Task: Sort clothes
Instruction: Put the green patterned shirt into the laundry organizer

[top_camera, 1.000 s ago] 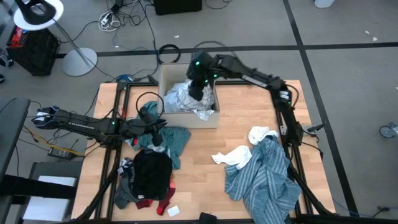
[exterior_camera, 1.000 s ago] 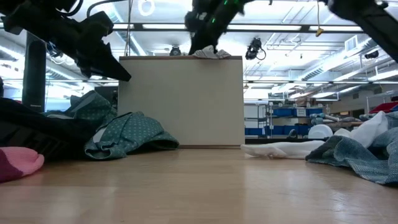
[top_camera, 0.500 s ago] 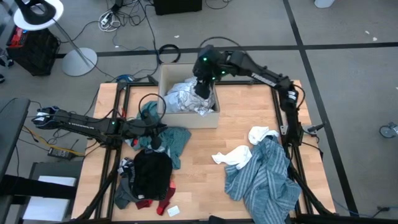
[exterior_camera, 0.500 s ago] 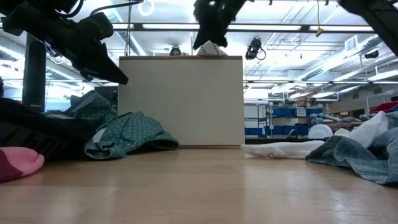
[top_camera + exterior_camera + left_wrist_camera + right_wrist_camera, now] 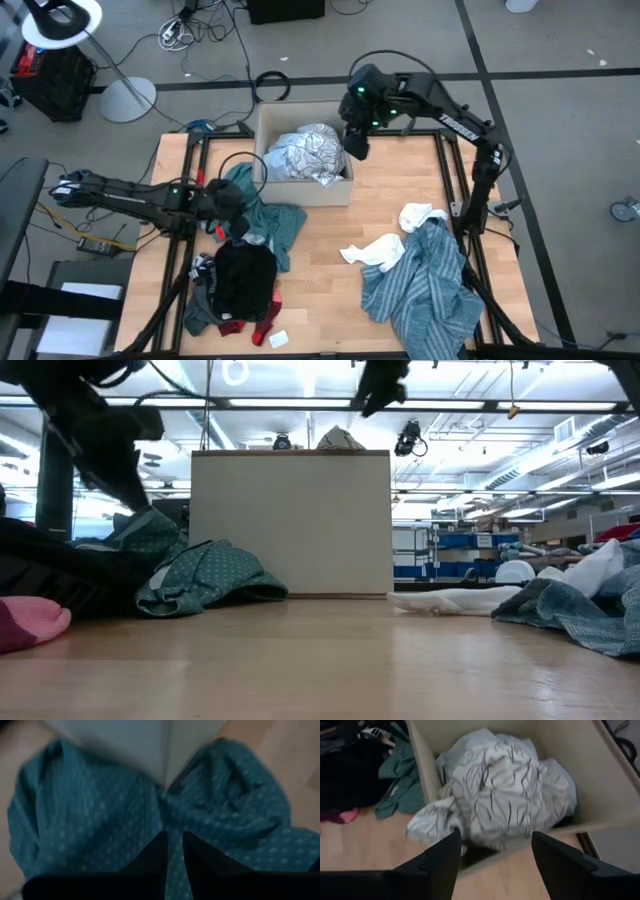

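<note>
Striped shirt point(image 5: 305, 155) in the box point(image 5: 262, 122); its lower part is hidden.
We see the right gripper point(image 5: 356, 143) released, empty, at the shirt's 3 o'clock; the left gripper point(image 5: 232, 203) is empty above the teal cloth point(image 5: 268, 222).

Right gripper point(image 5: 356, 142) raised, fingers spread wide — left gripper point(image 5: 232, 203) low, fingers nearly together
</note>
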`<control>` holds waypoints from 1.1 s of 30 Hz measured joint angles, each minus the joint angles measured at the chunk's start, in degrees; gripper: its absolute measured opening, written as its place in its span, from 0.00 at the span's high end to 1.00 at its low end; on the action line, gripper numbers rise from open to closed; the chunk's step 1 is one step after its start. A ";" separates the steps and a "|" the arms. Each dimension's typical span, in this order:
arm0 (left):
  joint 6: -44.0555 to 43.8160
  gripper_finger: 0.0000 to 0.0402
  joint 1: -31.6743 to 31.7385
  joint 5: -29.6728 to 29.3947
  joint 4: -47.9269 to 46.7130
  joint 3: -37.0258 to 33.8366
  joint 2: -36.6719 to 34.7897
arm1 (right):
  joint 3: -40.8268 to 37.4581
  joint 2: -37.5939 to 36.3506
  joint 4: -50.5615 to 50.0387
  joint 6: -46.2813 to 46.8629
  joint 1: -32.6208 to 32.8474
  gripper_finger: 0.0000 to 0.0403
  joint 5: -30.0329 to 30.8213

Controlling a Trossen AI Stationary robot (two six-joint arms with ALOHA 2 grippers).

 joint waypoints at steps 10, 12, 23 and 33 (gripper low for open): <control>-11.15 0.80 0.00 5.75 6.55 -10.95 0.16 | -7.84 -12.26 -1.28 3.76 2.15 0.40 4.07; -11.27 0.79 0.00 6.16 10.46 -13.59 0.39 | -10.98 -15.63 -1.14 4.73 2.74 0.40 5.99; -8.39 0.99 -0.02 5.51 6.43 -5.34 0.32 | -46.79 -40.45 13.98 15.84 7.20 0.41 11.28; -3.25 1.00 -0.98 -3.05 -12.30 20.85 0.31 | -84.37 -55.42 45.52 28.32 15.19 0.42 11.60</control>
